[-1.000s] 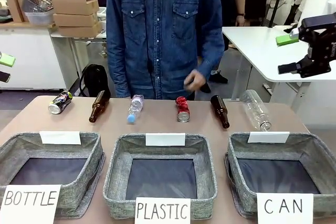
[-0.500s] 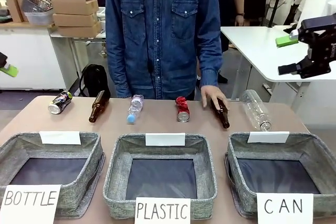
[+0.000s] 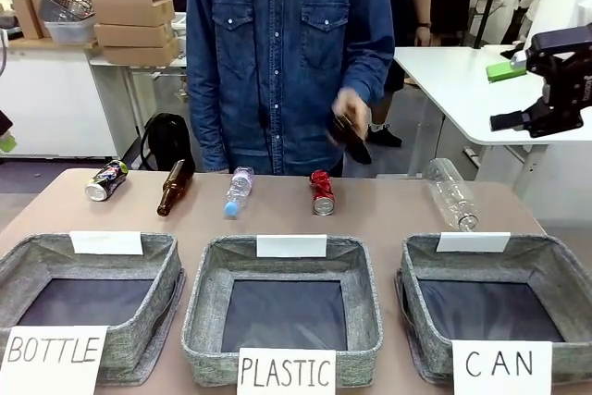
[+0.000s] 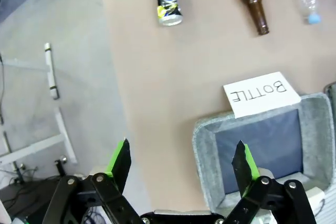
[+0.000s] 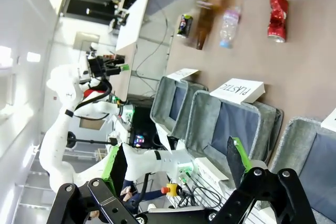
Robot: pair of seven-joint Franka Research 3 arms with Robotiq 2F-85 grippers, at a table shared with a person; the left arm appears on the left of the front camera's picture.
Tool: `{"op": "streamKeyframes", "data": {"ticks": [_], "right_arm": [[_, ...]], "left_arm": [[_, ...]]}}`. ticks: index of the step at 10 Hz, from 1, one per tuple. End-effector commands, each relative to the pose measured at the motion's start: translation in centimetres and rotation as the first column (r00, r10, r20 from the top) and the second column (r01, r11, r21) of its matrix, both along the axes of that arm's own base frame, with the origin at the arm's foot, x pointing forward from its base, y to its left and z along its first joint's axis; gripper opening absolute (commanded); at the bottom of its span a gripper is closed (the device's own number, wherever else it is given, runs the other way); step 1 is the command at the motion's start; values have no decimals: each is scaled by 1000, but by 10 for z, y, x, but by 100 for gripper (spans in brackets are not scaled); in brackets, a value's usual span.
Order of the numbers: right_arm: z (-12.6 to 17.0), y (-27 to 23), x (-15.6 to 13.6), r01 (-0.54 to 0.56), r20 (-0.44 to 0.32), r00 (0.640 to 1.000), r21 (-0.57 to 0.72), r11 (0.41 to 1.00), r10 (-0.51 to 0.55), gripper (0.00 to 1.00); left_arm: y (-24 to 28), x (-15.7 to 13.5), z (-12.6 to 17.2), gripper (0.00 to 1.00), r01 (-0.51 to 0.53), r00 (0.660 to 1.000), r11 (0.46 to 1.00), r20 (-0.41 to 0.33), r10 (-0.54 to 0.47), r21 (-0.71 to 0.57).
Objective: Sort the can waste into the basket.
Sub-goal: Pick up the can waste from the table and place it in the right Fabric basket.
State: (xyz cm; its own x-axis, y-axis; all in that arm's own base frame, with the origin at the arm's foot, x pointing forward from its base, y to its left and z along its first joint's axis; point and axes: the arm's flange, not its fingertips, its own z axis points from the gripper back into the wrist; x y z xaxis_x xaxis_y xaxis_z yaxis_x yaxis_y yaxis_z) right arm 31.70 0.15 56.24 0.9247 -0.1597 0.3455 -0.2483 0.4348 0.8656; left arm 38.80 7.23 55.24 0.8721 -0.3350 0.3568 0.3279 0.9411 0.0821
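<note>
Left gripper (image 4: 182, 144), right gripper (image 5: 176, 145) spread empty, red can (image 3: 322, 192), dark can (image 3: 105, 180) untouched — blurred hand (image 3: 348, 110) perhaps holding bottle (image 3: 357, 143)

Beyond the tan surface (image 3: 296, 215), a white cabinet (image 3: 55, 104) stands at the far left, with stacked cardboard boxes (image 3: 134, 11) and a wire basket (image 3: 63, 5) on top. A black bag (image 3: 166, 141) sits on the floor just beside it. A white table (image 3: 444, 76) stands at the far right. The floor (image 4: 58, 51) is plain grey. The room is brightly, evenly lit, and a white wall (image 5: 21, 35) shows bright patches in the right wrist view.
</note>
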Motion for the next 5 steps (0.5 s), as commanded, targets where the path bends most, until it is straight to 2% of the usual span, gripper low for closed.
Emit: {"op": "streamKeyframes", "data": {"ticks": [1,2,3,5], "right_arm": [[1,1,4,-12,31,999,15,1000,12,100],[1,1,4,-12,31,999,15,1000,12,100],[1,1,4,-12,31,999,15,1000,12,100],[1,1,4,-12,31,999,15,1000,12,100]], "left_arm": [[1,-4,1,100,4,1000,999,10,-4,-43],[0,0,0,100,0,1000,1000,0,0,0],[7,29,-2,100,18,999,1000,-47,-19,-18],[22,80,-13,100,80,994,991,-64,-87,-103]]}}
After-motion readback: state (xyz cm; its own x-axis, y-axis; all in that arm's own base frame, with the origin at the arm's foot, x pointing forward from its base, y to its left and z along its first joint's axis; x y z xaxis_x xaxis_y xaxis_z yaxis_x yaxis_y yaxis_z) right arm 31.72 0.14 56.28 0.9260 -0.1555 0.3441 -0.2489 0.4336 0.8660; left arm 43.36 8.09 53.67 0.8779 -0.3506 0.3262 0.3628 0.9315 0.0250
